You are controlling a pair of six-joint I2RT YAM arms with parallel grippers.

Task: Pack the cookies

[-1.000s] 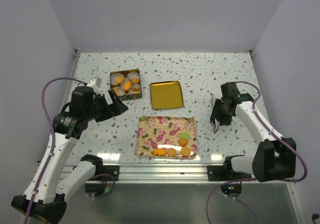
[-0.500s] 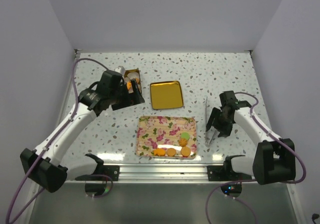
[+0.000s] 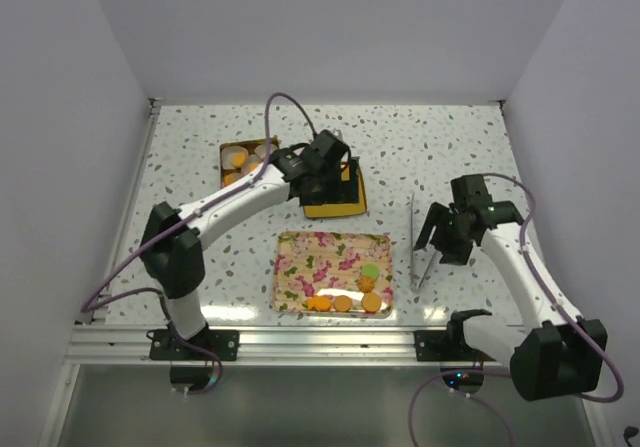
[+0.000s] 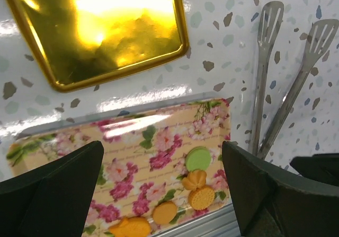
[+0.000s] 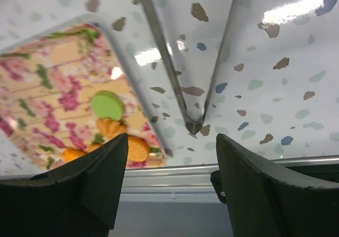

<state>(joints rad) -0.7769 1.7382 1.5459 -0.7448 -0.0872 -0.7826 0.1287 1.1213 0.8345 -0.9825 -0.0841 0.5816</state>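
Note:
Several cookies [image 3: 350, 300] lie at the near right corner of the floral tray [image 3: 310, 262]: a pale green one [image 4: 198, 158], a flower-shaped one [image 4: 194, 180] and round orange ones [image 4: 201, 198]. More cookies sit in white paper cups in a gold tin [image 3: 226, 152], partly hidden behind my left arm. My left gripper [image 3: 340, 179] hangs open above the gold lid [image 3: 350, 205], its fingers framing the tray [image 4: 132, 152] with nothing between them. Metal tongs [image 3: 417, 247] lie flat on the table right of the tray. My right gripper [image 3: 440, 242] hovers open over the tongs' hinge [image 5: 193, 125], not touching it.
The gold lid [image 4: 100, 30] lies upside down between tin and tray. The tongs' slotted ends [image 4: 270, 19] point to the far side. The aluminium rail [image 3: 320, 339] runs along the table's near edge, just below the tray and under my right gripper [image 5: 168, 141].
My left arm swung from the left side, past the tin, to over the gold lid. My right gripper opened wider and let go of the tongs, which now lie on the table.

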